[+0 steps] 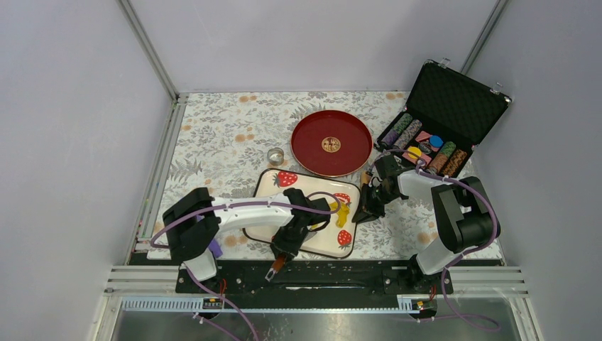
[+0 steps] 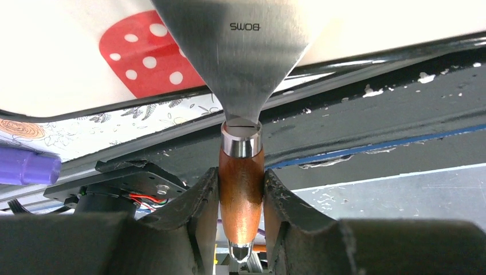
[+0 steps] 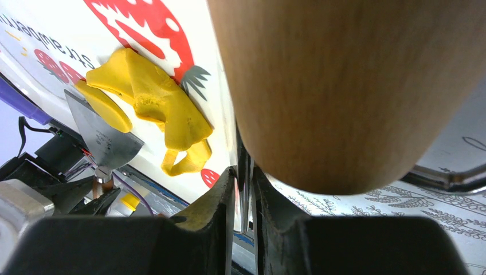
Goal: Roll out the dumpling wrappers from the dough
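The yellow dough (image 3: 157,100) lies as a ragged, folded patch on the strawberry-printed tray (image 1: 266,186), toward its right end, also seen as the dough (image 1: 343,212) from above. A small oval yellow dumpling wrapper (image 3: 104,107) rests at the tip of a steel scraper blade (image 3: 106,140). My left gripper (image 2: 240,195) is shut on the scraper's wooden handle (image 2: 240,177), the blade (image 2: 240,51) reaching over the tray's near rim. My right gripper (image 3: 243,189), just right of the tray, is shut on the tray's right rim.
A red round plate (image 1: 331,144) and a small metal ring cutter (image 1: 275,155) sit behind the tray. An open black case of poker chips (image 1: 433,138) stands at the back right. A purple object (image 2: 26,167) lies by the left arm's base, along the black front rail (image 1: 334,273).
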### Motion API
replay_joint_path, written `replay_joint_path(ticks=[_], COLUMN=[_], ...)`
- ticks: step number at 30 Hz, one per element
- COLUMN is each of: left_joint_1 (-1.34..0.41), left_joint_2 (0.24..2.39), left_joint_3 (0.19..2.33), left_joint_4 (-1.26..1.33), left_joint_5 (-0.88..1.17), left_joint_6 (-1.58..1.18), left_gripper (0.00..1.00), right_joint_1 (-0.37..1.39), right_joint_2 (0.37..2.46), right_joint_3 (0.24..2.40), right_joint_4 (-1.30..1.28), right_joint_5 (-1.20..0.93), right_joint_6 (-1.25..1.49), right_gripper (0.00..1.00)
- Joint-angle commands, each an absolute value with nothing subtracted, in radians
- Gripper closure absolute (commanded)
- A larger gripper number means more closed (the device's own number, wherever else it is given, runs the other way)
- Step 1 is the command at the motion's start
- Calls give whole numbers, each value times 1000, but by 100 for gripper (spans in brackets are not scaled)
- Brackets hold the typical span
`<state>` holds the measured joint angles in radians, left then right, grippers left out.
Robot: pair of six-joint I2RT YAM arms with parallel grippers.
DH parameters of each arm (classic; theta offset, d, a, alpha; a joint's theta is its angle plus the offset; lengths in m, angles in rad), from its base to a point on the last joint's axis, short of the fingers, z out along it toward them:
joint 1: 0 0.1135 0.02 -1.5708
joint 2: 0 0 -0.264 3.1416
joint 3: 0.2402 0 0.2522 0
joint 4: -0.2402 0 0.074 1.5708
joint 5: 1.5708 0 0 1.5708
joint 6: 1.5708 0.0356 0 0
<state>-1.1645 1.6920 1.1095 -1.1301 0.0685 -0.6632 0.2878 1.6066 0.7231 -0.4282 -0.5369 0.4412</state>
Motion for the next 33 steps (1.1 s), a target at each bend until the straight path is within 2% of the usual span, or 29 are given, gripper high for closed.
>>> replay_joint_path(ticks=[1,33], left_joint_1=[-1162,-1111], left_joint_2=[1623,1710], left_joint_3=[1103,1080], left_joint_4=[-1177,-1121], left_joint_5=[90,118], left_joint_6=[-681,-596], left_gripper=[100,100], right_joint_1=[291,292], right_joint_2=[1629,1623], right_joint_3=[697,694], right_joint_4=[-456,-459], right_joint_5=[-455,-455], right_joint_6=[408,403], right_gripper=[100,100])
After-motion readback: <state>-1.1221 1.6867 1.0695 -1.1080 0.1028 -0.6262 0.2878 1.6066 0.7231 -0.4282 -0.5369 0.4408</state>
